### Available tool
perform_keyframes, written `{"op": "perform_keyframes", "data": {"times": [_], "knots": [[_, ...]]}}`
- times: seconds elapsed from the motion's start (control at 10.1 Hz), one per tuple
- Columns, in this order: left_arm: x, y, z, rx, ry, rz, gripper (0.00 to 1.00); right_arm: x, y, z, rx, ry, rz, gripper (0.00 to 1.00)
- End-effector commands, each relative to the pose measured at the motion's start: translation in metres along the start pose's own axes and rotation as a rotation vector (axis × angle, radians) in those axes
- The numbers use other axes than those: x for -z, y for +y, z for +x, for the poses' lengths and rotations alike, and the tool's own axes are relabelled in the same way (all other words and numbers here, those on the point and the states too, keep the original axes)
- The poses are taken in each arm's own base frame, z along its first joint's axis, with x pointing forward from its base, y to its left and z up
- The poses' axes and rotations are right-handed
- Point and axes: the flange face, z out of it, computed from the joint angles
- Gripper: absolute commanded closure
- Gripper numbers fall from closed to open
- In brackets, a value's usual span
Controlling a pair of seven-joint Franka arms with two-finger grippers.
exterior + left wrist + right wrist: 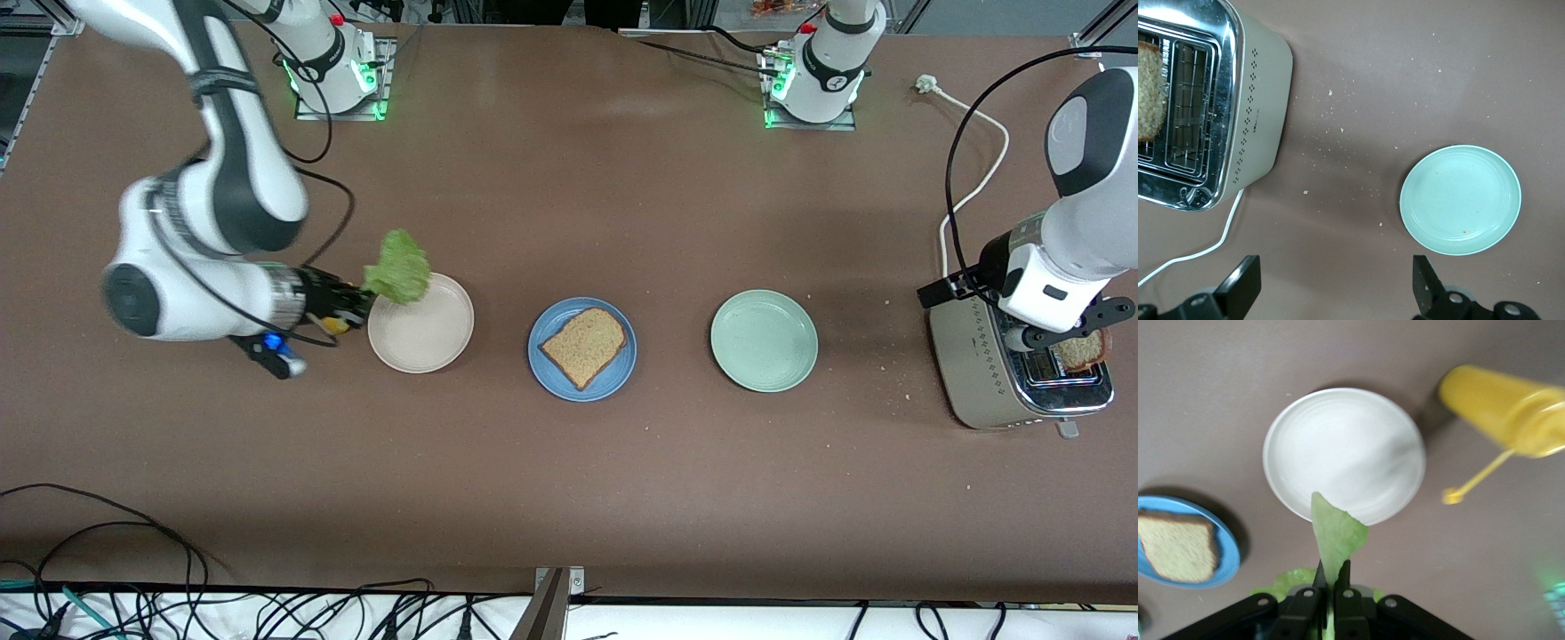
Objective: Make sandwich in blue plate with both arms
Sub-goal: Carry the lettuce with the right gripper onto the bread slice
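Holding a green lettuce leaf (397, 266) pinched between its fingers, the right pincer (356, 300) hung over the rim of the beige plate (421, 331). From the blue plate (581, 349), which carried one toast slice (584, 346), that beige plate lay toward the right arm's end of the surface (569, 480). The left pincer (1333, 293) stood wide over the toaster (1013, 378), toward the left arm's end from the blue plate.

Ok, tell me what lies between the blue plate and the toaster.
In the front view, only the pale green plate sits between the blue plate and the toaster; otherwise bare table with crumbs.
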Motion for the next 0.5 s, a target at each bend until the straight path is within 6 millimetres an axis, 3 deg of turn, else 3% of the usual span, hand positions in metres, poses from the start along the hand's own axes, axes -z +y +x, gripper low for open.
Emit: {"op": "perform_keyframes", "data": {"times": [0.0, 0.4], "knots": [[0.007, -0.009, -0.002, -0.021, 0.005, 0.022, 0.0, -0.064, -0.08, -0.028, -0.132, 0.095, 0.102, 0.97], [0.007, -0.01, -0.002, -0.02, 0.002, 0.023, 0.0, -0.125, -0.173, -0.071, -0.264, 0.138, 0.364, 0.97]]}}
